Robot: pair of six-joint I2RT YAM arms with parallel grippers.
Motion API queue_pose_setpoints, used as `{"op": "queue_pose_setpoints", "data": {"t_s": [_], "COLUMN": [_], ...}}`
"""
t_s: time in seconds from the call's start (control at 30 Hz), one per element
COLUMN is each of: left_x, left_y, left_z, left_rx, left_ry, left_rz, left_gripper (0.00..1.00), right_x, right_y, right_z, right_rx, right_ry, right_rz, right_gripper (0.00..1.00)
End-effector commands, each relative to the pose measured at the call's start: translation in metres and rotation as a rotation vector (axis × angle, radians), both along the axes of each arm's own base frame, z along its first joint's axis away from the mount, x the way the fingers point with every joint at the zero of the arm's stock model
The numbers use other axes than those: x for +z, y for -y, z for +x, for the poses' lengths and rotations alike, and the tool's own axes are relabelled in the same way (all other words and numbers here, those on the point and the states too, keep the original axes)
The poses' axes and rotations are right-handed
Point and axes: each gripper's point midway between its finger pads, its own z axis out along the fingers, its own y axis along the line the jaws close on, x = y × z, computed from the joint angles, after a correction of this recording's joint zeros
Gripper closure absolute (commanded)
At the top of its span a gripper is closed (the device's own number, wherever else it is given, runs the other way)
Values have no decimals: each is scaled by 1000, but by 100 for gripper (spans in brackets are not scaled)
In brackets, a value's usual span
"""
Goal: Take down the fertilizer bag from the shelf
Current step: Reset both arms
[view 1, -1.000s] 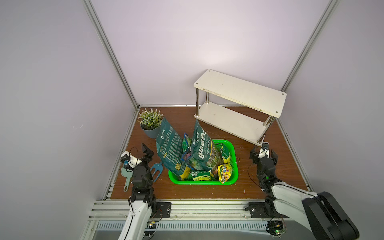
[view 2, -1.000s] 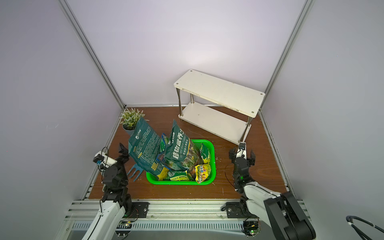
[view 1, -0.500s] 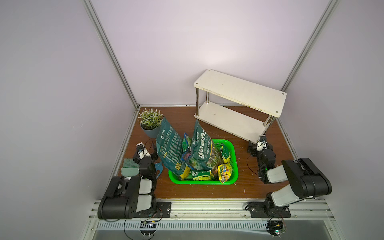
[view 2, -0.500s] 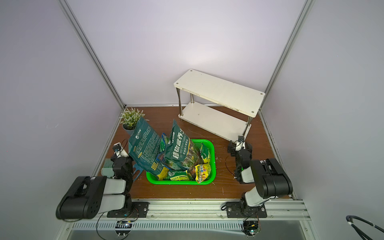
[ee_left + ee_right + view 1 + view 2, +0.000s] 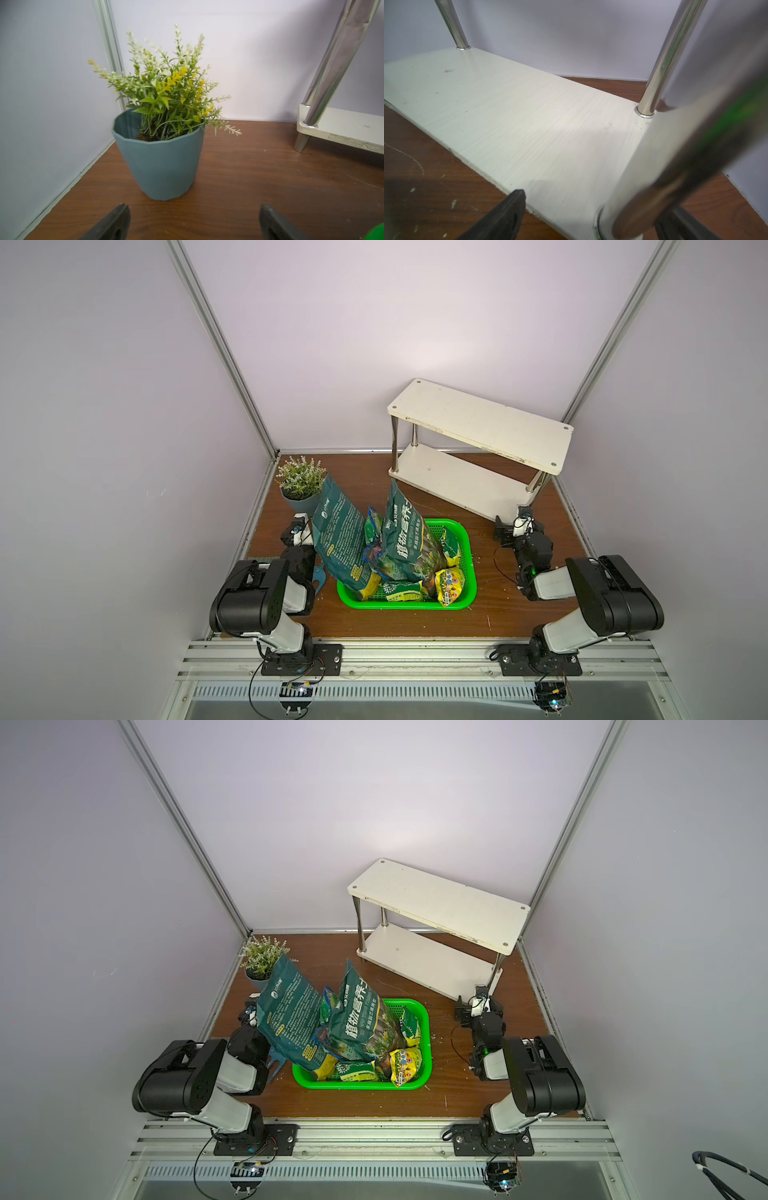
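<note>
Brown tabletop, lilac walls; shelf at 1 o'clock, both tiers bare. Centre: fertilizer bag stands slumped in green basket. Both left gripper and right gripper spread, empty. Bag looks soft, hefty, slick; pinch top seam.

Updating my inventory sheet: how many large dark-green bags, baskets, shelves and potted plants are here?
Large dark-green bags: 2
Green basket: 1
White shelf: 1
Potted plant: 1
Total: 5
</note>
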Motion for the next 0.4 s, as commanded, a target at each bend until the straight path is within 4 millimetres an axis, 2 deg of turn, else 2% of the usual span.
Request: {"op": "queue_pose_setpoints", "data": {"t_s": [0.0,0.37], "left_x": [-6,-7], "left_y": [8,8], "left_z": [16,18], "left_rx": [-66,-63], "left_ry": [-50,-61], "left_rz": [30,32], "left_gripper": [0,0], "right_x": [16,15], "right_y": [-2,-2], "right_z": [2,3], "right_rx": [14,20], "right_ry": [55,49], "right_rz": [8,12], "right_gripper": [1,1]}}
